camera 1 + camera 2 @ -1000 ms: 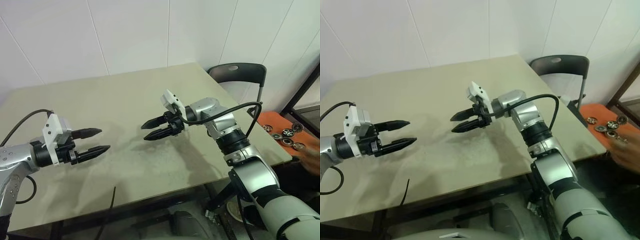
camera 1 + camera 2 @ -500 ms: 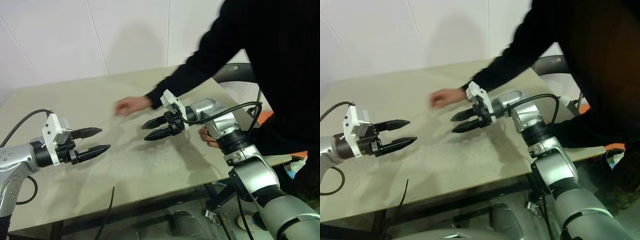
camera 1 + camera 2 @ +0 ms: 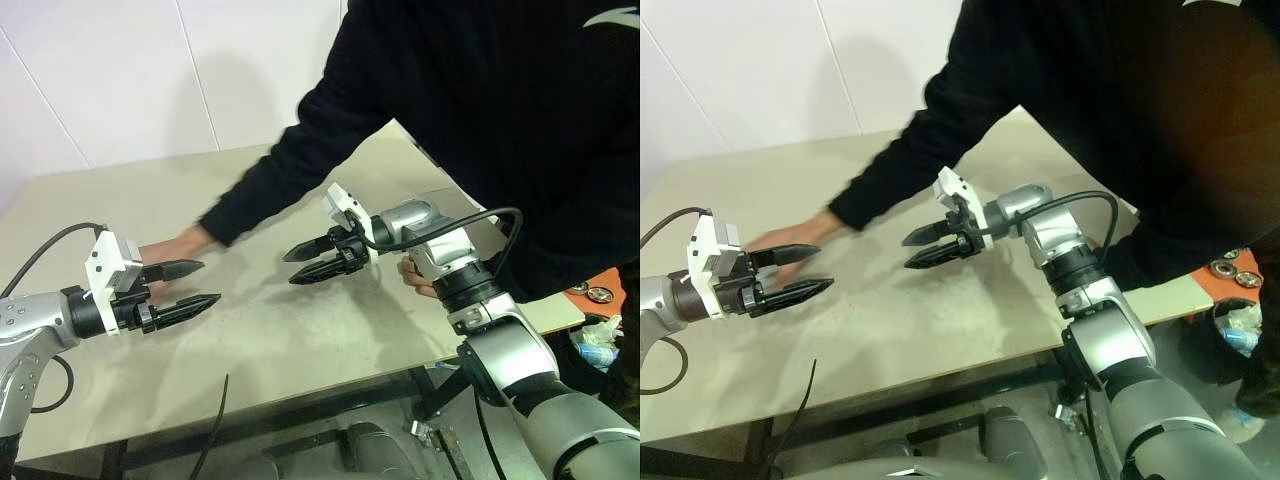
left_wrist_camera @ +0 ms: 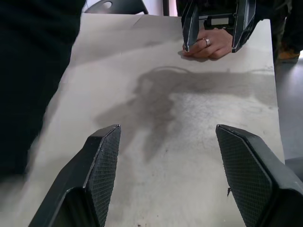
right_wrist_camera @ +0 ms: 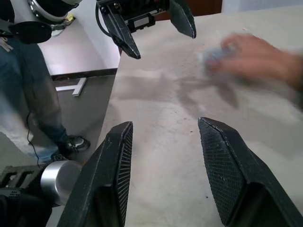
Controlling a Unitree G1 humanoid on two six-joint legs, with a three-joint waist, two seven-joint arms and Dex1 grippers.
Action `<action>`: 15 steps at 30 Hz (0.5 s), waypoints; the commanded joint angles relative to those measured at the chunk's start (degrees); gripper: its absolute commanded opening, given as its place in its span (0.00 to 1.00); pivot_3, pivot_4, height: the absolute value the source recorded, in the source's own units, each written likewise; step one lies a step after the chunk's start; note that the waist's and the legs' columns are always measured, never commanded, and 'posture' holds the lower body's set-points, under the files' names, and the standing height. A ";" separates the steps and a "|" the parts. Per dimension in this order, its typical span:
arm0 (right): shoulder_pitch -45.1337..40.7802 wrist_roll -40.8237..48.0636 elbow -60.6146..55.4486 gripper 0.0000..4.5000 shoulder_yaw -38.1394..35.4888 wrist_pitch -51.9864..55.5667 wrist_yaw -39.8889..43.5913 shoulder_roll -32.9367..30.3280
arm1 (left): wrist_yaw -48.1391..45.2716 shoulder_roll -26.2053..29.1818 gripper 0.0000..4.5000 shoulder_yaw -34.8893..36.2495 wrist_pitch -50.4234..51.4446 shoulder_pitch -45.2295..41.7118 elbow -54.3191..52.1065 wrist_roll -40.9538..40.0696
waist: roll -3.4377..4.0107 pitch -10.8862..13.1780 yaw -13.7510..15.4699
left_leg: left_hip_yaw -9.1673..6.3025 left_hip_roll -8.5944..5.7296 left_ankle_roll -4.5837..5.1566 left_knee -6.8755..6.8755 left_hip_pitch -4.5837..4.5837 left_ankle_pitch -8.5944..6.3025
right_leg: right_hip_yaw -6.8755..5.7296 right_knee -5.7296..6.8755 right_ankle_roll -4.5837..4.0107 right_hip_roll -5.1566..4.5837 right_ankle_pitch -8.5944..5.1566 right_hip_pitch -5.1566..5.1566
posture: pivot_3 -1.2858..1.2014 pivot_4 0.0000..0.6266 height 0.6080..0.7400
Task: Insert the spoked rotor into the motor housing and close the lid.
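My left gripper (image 3: 208, 281) hovers open and empty over the left part of the beige table (image 3: 300, 340). My right gripper (image 3: 289, 268) is open and empty above the table's middle, pointing toward the left one. A person in a black sleeve (image 3: 290, 165) leans over the table. Their hand (image 3: 165, 248) lies just behind my left gripper. In the right wrist view that hand (image 5: 255, 59) is blurred around something pale, too smeared to name. Spoked round motor parts are in view off the table's right side.
The person's other hand (image 4: 208, 46), wearing a ring, rests on the table edge beside my right arm. Small round metal parts (image 3: 1225, 268) lie on an orange surface off the table's right side. A black cable (image 3: 215, 420) hangs at the near edge.
The person has leaned further over the table, and their reaching hand has swept from the table's middle to just behind my left gripper. Both grippers hold their places, still open.
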 commanded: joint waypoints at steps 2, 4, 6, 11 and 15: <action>-1.59 0.30 -0.52 0.50 -1.34 -1.31 -0.89 1.04 | 0.12 1.29 0.76 1.85 0.52 -1.36 -1.00 -1.01 | 0.00 0.00 -0.02 | 0.00 0.00 0.00 0.00 0.01 0.00 | 0.00 0.00 0.00 0.00 0.00 0.01 | 0.52 0.00 1.00; -1.64 0.20 -0.12 0.50 -1.30 -1.43 -1.01 1.15 | 0.05 1.56 0.76 1.99 0.93 -1.70 -0.98 -1.22 | 0.00 0.00 -0.10 | 0.00 0.00 0.00 0.00 0.01 0.00 | 0.00 0.00 0.00 0.00 0.00 0.01 | 0.52 0.00 1.00; -1.27 0.29 -0.29 0.50 -1.08 -1.39 -0.89 1.36 | -0.10 1.81 0.76 2.57 1.18 -1.51 -1.30 -1.52 | 0.00 0.00 -0.08 | 0.00 0.00 0.00 0.00 0.01 0.00 | 0.00 0.00 0.00 0.00 0.00 0.01 | 0.52 0.00 1.00; -1.11 0.70 -0.91 0.50 -1.12 -0.96 -0.91 2.06 | -0.64 2.13 0.76 4.06 1.05 -0.10 -1.42 -1.93 | 0.00 0.00 -0.08 | 0.00 0.00 0.00 -0.01 0.02 0.00 | 0.00 0.00 0.00 0.00 0.00 0.00 | 0.52 0.00 1.00; -1.47 0.43 -0.71 0.50 -1.15 -1.11 -0.71 1.87 | -0.47 1.71 0.76 3.73 1.04 -0.02 -1.62 -1.90 | 0.00 0.00 0.01 | 0.00 0.00 0.00 0.00 0.01 0.00 | 0.00 0.00 0.00 0.00 0.00 0.01 | 0.52 0.00 1.00</action>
